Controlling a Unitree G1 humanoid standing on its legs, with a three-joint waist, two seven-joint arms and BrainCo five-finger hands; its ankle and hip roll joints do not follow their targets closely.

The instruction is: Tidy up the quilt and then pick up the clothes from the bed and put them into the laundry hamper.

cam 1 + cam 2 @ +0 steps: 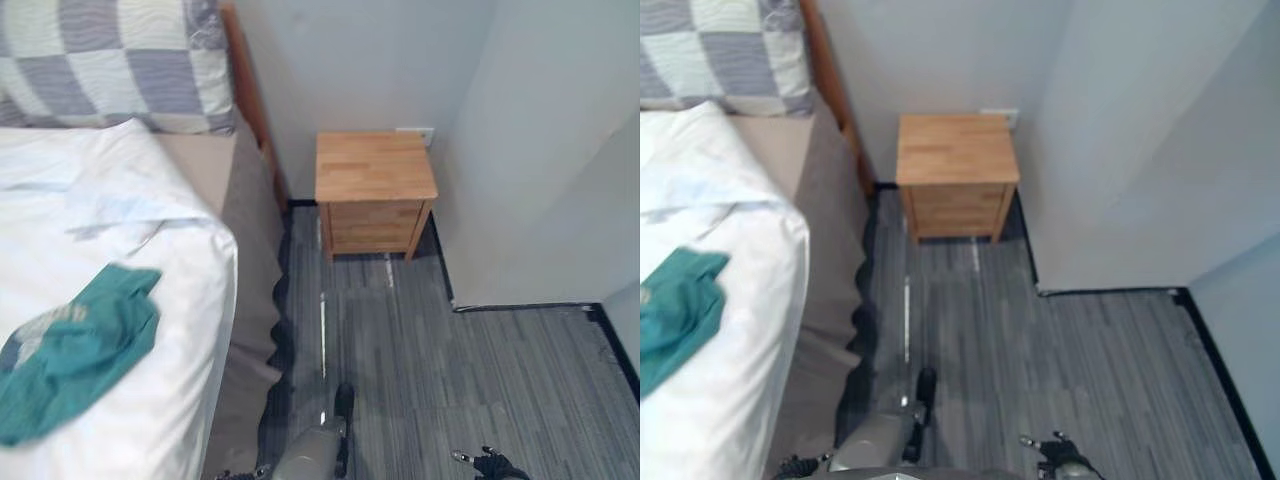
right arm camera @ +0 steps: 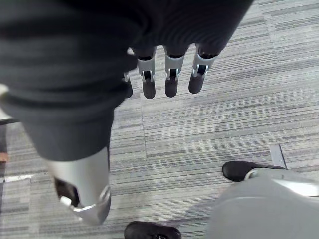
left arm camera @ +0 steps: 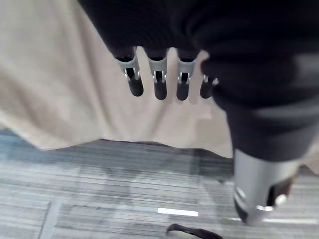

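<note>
Nearest your camera, in the left wrist view, you have the left hand's fingers (image 3: 158, 82) hanging straight and relaxed in a row, dark tips spread a little apart and holding nothing. Past them you see the beige bed skirt (image 3: 60, 94) falling in soft folds down to the grey striped carpet (image 3: 99, 189). The left hand (image 3: 164, 40) itself sits under its dark ribbed cover, with the thumb hanging loose and apart from the row.

In the right wrist view, your right hand (image 2: 164, 30) looks the same: its fingers (image 2: 170, 77) are straight, loose and empty, pointing at bare carpet.

From the head views, look to your left for the bed (image 1: 245, 200) with its beige side and wooden frame. The white quilt (image 1: 130, 330) lies across it, rumpled near the top with 1 fold turned over. On the quilt, close to the bed's near edge, you have the teal green garment (image 1: 80, 350) lying crumpled, well apart from both hands. A grey and cream checked pillow (image 1: 120, 60) rests at the head of the bed. Just beside the bed's head, against the pale wall (image 1: 360, 60), stands a small wooden nightstand (image 1: 373, 190) on the carpet.
</note>
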